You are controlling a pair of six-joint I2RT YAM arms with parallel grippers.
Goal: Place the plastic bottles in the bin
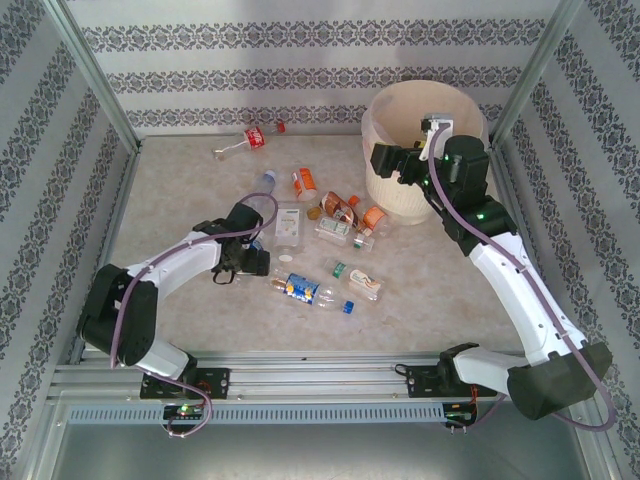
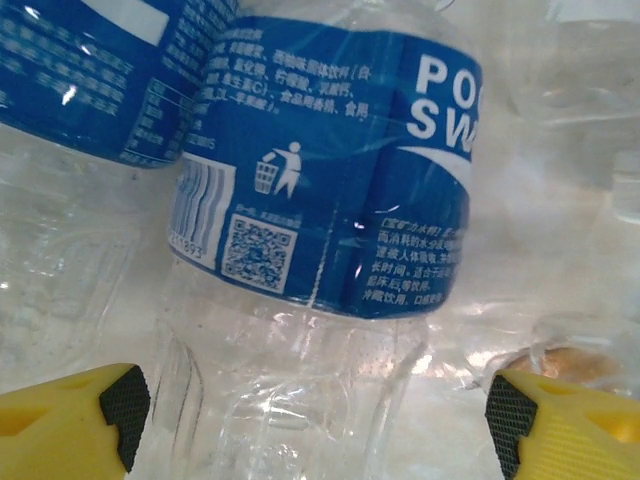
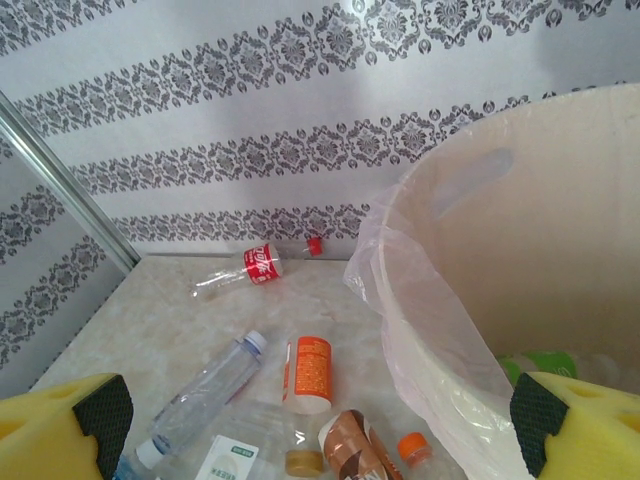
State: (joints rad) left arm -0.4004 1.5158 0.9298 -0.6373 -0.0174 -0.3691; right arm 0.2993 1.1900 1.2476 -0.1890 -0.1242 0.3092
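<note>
On the left of the table [image 1: 170, 200], the left gripper [image 1: 255, 263] [image 2: 315, 415] hangs low over the scattered plastic bottles [image 1: 320, 235]. Its jaws stand apart on either side of a clear crushed bottle with a blue label [image 2: 330, 200], and the right pad [image 2: 508, 425] is not touching it. Toward the far edge lies a red-labelled bottle [image 1: 248, 140] [image 3: 262, 263], well apart from the rest. Nearer the middle, an orange-labelled bottle [image 1: 303, 182] [image 3: 308, 372] lies just beside a clear bottle with a white cap [image 3: 205, 390], with more bottles strewn toward the bin. The bin [image 1: 385, 195] [image 3: 560, 230] stands in the far right corner, its pinkish bag folded over the rim, with something green [image 3: 545, 365] showing inside. The right gripper [image 1: 382, 158] [image 3: 318, 420] hovers at the bin's rim, jaws spread wide and holding nothing.
</note>
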